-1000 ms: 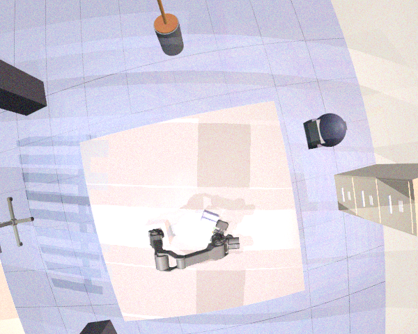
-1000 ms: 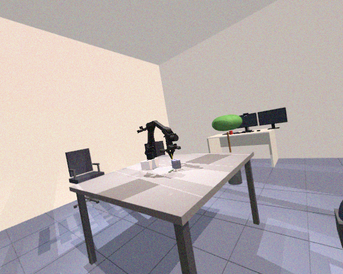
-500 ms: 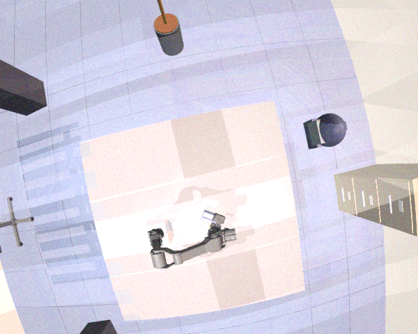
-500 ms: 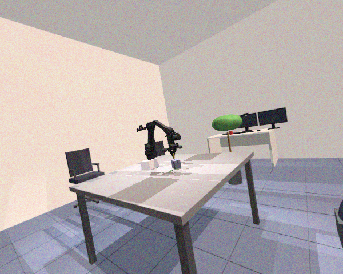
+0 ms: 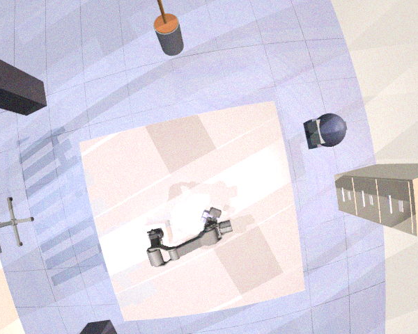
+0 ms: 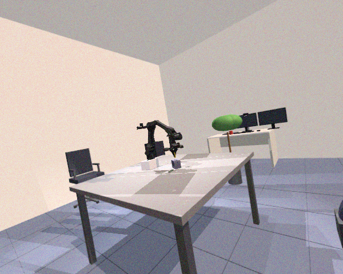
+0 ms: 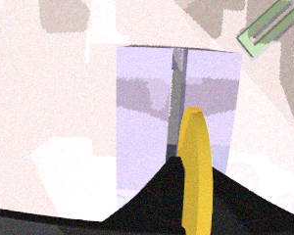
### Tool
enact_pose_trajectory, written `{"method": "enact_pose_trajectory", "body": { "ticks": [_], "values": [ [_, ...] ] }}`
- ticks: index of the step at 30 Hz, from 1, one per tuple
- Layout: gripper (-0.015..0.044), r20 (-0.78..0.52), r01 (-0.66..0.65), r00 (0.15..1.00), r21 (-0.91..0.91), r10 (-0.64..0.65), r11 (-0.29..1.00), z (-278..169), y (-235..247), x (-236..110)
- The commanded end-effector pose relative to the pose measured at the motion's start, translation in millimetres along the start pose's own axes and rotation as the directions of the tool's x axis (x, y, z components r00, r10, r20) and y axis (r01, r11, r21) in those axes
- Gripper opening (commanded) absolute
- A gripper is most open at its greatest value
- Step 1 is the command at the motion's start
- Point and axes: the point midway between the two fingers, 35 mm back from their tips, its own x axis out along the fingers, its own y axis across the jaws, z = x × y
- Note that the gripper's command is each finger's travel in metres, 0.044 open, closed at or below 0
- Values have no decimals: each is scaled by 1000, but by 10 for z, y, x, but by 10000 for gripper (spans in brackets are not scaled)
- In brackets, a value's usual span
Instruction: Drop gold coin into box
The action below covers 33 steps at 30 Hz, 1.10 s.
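My gripper (image 7: 182, 167) (image 6: 174, 153) is shut on the thin gold coin (image 7: 196, 190), which it holds upright on its edge. The coin hangs just above the grey box (image 7: 143, 108) (image 6: 175, 163) (image 5: 205, 215), and its edge lines up with the narrow dark slot (image 7: 178, 85) in the lid. The slot runs straight away from the coin in the wrist view. The empty dark-green holder (image 7: 275, 22) (image 6: 171, 170) lies on the table beyond the box, to the right in the wrist view. In the overhead view the wrist covers most of the box.
A white block (image 6: 149, 164) stands on the table (image 6: 166, 203) (image 5: 129, 161) left of the box, near the arm's base (image 6: 152, 148) (image 5: 155, 248). An office chair (image 6: 80, 165) stands off the table's left side. A desk with monitors (image 6: 266, 117) stands far behind.
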Motion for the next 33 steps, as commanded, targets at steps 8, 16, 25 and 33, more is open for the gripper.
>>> {"method": "enact_pose_trajectory", "body": {
  "ticks": [8, 16, 25, 33],
  "values": [
    [0, 0, 0, 1000, 1, 0, 1000, 12, -9, 0],
    [0, 0, 0, 1000, 4, 0, 1000, -10, 4, 0],
    [0, 0, 1, 1000, 3, -1, 1000, -15, 8, 0],
    [0, 0, 1, 1000, 3, -1, 1000, -16, 11, 22]
  ]
}}
